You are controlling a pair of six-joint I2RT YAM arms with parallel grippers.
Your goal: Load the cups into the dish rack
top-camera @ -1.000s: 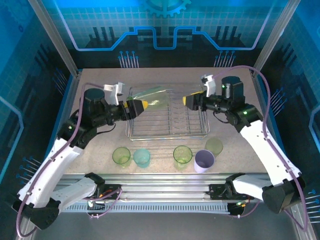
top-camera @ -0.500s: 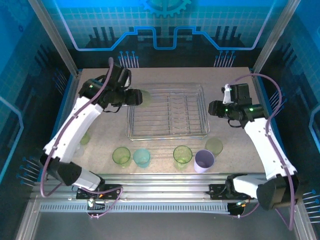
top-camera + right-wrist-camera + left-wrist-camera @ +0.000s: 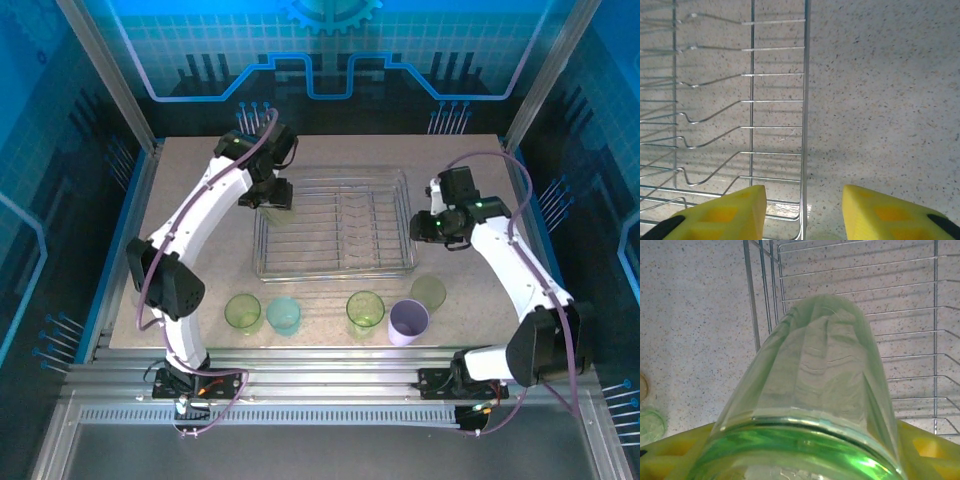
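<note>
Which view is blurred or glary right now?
Left wrist: the held cup looms close, its rim soft with a bright green sheen; right wrist: sharp, dish rack rods throwing faint shadows on the table; top external: crisp, blue-tinted at the edges.

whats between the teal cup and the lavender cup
A yellow-green cup, upright, closer to the lavender cup than the teal cup; the top view shows it.

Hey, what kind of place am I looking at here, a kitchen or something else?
Probably a robot test cell, not a kitchen: two robot arms bolted at the edge of a table, blue printed wall panels around it, and a wire dish rack and plastic cups set out on it.
</note>
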